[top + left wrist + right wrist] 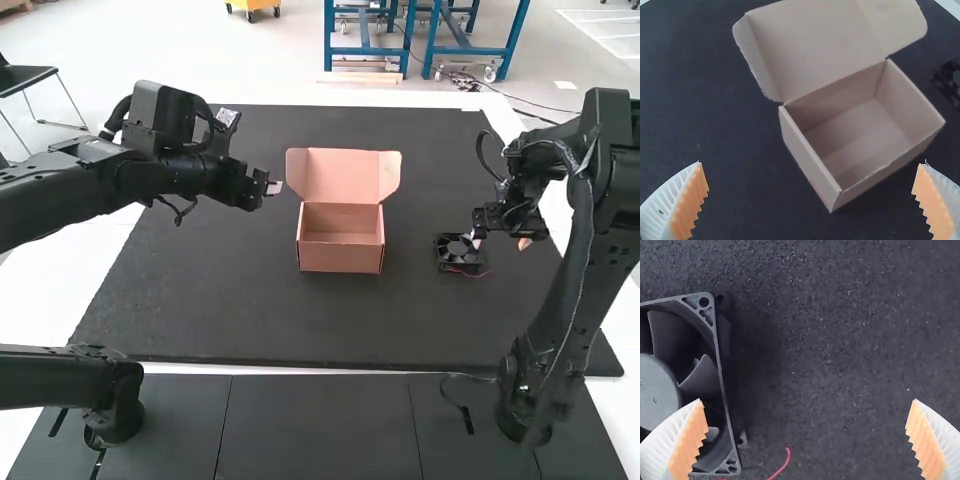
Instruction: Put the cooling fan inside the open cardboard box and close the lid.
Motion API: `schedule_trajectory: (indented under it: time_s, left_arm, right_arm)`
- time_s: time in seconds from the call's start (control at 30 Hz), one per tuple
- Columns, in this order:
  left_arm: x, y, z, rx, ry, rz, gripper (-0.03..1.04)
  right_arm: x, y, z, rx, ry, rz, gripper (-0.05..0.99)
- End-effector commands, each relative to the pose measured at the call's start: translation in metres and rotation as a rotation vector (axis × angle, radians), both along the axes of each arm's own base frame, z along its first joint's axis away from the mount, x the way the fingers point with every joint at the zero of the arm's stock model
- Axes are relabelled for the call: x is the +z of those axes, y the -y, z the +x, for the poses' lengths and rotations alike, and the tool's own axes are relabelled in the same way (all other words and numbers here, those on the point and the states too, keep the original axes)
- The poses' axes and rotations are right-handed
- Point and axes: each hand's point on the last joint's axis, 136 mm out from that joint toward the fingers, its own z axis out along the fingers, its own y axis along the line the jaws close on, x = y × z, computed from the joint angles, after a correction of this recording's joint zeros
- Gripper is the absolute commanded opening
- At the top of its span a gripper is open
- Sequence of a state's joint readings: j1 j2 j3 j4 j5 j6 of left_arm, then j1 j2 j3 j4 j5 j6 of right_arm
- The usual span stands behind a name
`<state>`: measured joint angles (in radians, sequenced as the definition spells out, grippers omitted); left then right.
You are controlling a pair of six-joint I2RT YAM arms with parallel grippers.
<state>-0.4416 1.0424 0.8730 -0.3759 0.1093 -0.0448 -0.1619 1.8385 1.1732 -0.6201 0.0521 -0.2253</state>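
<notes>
Gaping empty, left tool (272, 187), right tool (500, 238), one cardboard box (340, 252), one fan (459, 250)

Open cardboard box (860, 135) between spread fingers (687, 200).

Box (340, 245) is plain brown cardboard, sitting upright around the middle of the black mat (200, 290), top open and nothing inside. Its lid (343, 175) stands up off the back edge with the little side flaps sticking out. Fan (459, 250) is a small black square-framed one, lying flat on the mat just off to the box's right, not touching it, with a thin red wire (782, 467) trailing from it.
</notes>
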Motion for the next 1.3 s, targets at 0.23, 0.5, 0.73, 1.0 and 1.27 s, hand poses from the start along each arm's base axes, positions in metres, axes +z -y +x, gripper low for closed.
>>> schedule_trajectory:
  time_s: [0.23,0.5,0.73,1.0,1.27]
  left_arm:
    - [0.015,0.004,0.001,-0.021,0.028,-0.013,0.96]
    - [0.018,0.006,0.001,-0.025,0.031,-0.015,0.96]
    - [0.017,0.006,0.0,-0.027,0.025,-0.012,0.96]
    - [0.02,0.006,0.001,-0.025,0.032,-0.016,0.96]
    - [0.022,0.005,0.001,-0.022,0.035,-0.017,0.96]
  right_arm:
    - [-0.003,0.001,0.009,0.008,-0.005,-0.002,0.9]
    - [-0.013,-0.006,0.009,0.023,-0.04,0.005,0.9]
    - [-0.017,-0.012,0.011,0.035,-0.063,0.017,0.89]
    - [-0.02,-0.018,0.012,0.037,-0.072,0.051,0.69]
    - [-0.032,-0.028,0.001,0.038,-0.143,0.116,0.65]
